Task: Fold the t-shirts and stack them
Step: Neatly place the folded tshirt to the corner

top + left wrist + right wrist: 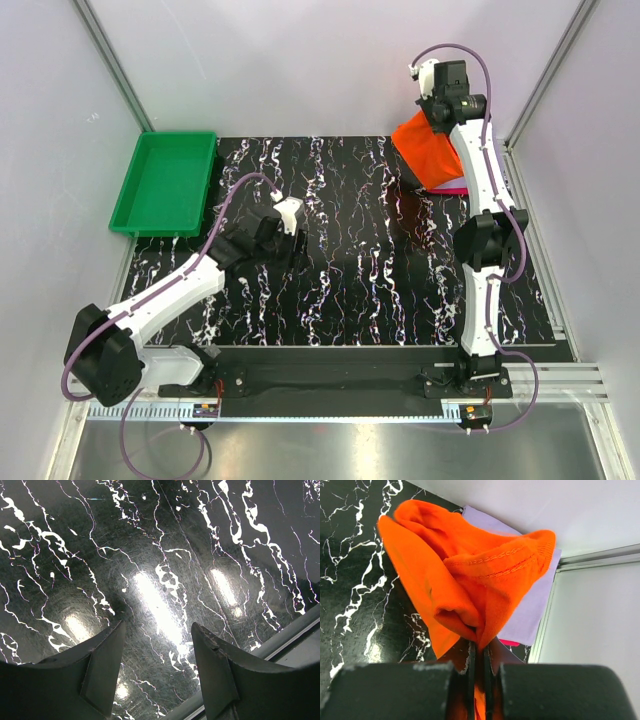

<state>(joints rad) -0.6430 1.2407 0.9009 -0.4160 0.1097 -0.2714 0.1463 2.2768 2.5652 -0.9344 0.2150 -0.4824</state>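
My right gripper (479,647) is shut on a bunched edge of the orange-red t-shirt (465,580) and holds it lifted above the far right corner of the table; it also shows in the top view (428,148). Under it lies the lavender t-shirt (530,610), with a sliver of the crimson-pink t-shirt (510,642) below that, also seen in the top view (448,187). My left gripper (157,645) is open and empty over bare black marbled table, left of centre in the top view (283,222).
A green plastic tray (165,182) stands at the far left corner. The black marbled table (350,270) has a metal rail along its right edge (545,625). White walls enclose the back and sides.
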